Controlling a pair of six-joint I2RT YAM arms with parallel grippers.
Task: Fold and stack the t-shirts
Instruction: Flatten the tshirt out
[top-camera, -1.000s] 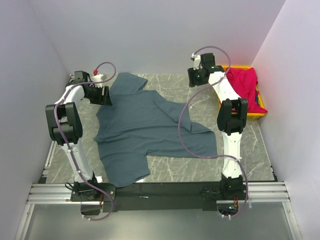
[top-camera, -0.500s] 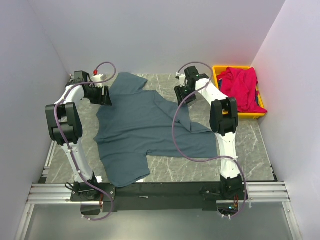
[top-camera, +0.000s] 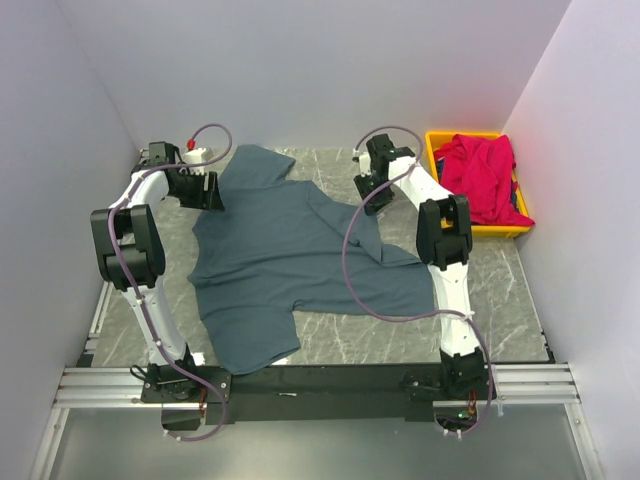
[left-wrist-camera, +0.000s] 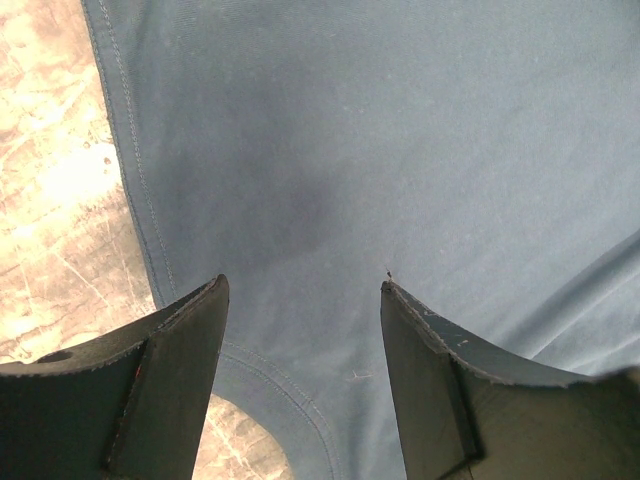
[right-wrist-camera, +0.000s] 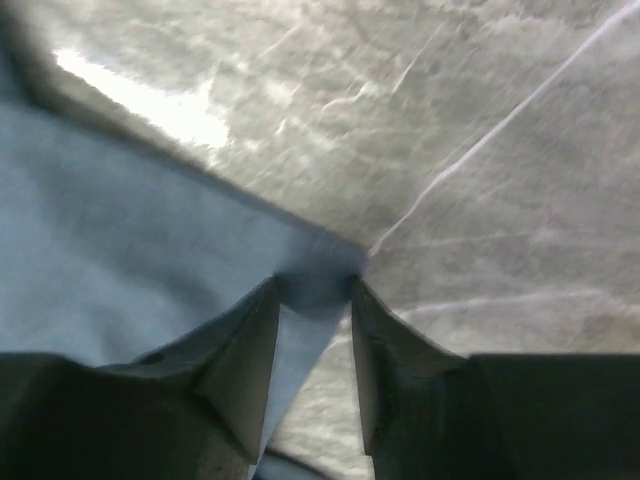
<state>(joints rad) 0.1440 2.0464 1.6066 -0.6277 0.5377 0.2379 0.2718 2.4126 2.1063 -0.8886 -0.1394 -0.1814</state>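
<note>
Swinging in from over the bare tabletop left of the bin at 1 o'clock, the right gripper (top-camera: 368, 188) now sits low at the far right corner of the slate blue-grey cloth t-shirt (top-camera: 290, 260). The left gripper (top-camera: 207, 192) has not shifted.

Nearest the arm bases, one lobe of that shirt reaches the table's front edge at about 7 o'clock. From there the cloth spreads flat over the middle of the grey marbled tabletop (top-camera: 500, 300). Its longest run slants from 10 o'clock, under the left gripper, to 4 o'clock by the right arm's lower link. Another lobe points to 11 o'clock. I cannot tell which end holds the collar.

Seen from its wrist, the left gripper (left-wrist-camera: 300, 290) has its jaws spread wide and hovers over plain cloth, with a stitched hem and a curved edge just left of them.

On the right wrist view, the right gripper (right-wrist-camera: 313, 285) has its jaws narrowly apart, and a pointed corner of the shirt lies right between the tips with bare marble beyond it.

Farthest off, at 1 o'clock, the crimson red cloth t-shirt (top-camera: 485, 175) is heaped in the yellow plastic bin (top-camera: 437, 140), well apart from both grippers.
</note>
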